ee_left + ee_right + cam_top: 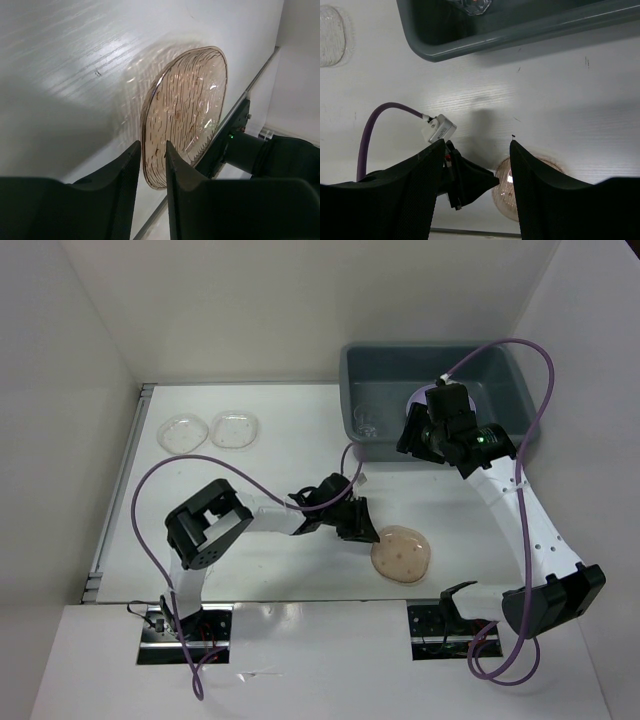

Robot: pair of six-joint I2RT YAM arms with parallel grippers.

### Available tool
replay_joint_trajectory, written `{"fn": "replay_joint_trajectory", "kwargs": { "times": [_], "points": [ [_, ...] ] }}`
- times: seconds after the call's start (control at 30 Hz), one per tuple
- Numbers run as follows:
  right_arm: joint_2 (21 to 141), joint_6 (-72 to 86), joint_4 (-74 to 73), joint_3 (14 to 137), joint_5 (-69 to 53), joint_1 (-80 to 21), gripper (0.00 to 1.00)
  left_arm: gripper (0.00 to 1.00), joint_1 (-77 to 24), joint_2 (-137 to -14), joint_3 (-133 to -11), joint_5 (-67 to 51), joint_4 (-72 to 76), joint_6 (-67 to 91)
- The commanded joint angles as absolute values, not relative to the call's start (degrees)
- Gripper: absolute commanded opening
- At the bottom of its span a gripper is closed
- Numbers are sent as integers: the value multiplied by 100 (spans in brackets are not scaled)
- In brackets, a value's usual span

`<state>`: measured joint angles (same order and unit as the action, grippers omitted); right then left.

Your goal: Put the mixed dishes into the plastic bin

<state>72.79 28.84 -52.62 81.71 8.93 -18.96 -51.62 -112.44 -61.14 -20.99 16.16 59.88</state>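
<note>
- Tan speckled round plate (402, 553) lay with its rim between the left gripper's (362, 530) narrow jaws.
- Grey rectangular plastic bin (345, 380), just ahead of the wide, empty right gripper (476, 145), held one clear dish (367, 418).
- Two clear plastic plates (237, 428) lay well left of both.

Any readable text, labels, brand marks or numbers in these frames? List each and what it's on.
No legible text anywhere.
White cable plug on the purple cable: faint marking, too blurred to read.
Tan plate, grey bin, clear plates: no print visible.
</note>
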Motion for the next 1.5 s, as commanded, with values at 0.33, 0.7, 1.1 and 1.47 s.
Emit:
{"fn": "replay_joint_trajectory", "kwargs": {
  "times": [0.33, 0.7, 1.1, 1.47],
  "points": [
    [7146, 2865, -5379, 8253, 1046, -1863, 60, 21, -5282, -11689, -6512, -2338, 1583, 5818],
    [7040, 2918, -5379, 8253, 871, -1863, 60, 0, -5335, -11629, -6460, -1899, 1337, 5985],
    [7040, 2813, -5089, 8086, 501, -1863, 60, 0, -4633, -10163, -5469, -766, 731, 6003],
    [7277, 2540, -4431, 7533, -613, -1863, 66, 0, -3472, -8570, -4510, -115, 159, 6003]
  ]
}}
